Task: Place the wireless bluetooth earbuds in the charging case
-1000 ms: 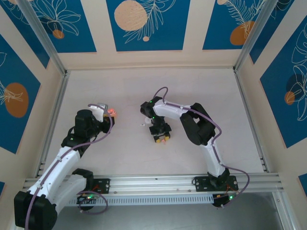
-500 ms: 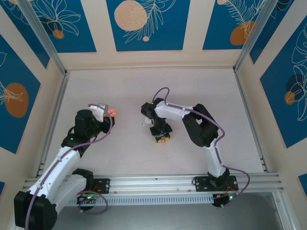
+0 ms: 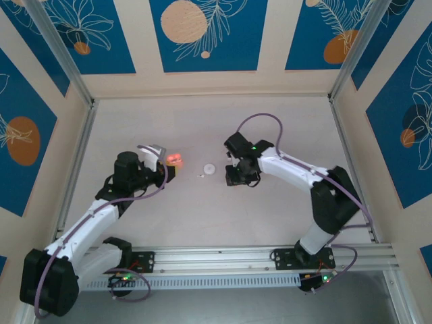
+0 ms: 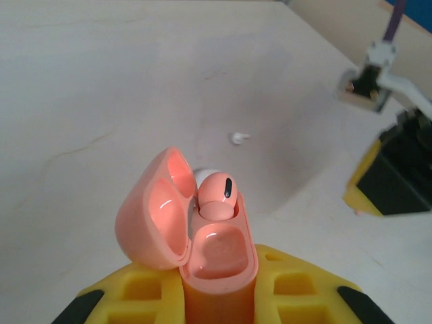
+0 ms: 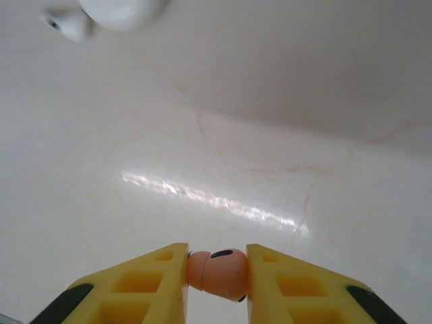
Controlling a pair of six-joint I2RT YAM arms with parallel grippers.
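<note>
Across a pale tabletop [image 3: 202, 216], we are clamping the open salmon-pink plastic charging case [image 4: 219, 253] in our left gripper [image 4: 219, 293], one socket empty, while our right gripper [image 5: 216, 260] is pinching a rounded pink earbud [image 5: 219, 272] well apart to the case's right.

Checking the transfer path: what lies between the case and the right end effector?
In the top view, a white disc and a tiny whitish earbud lie there.
</note>
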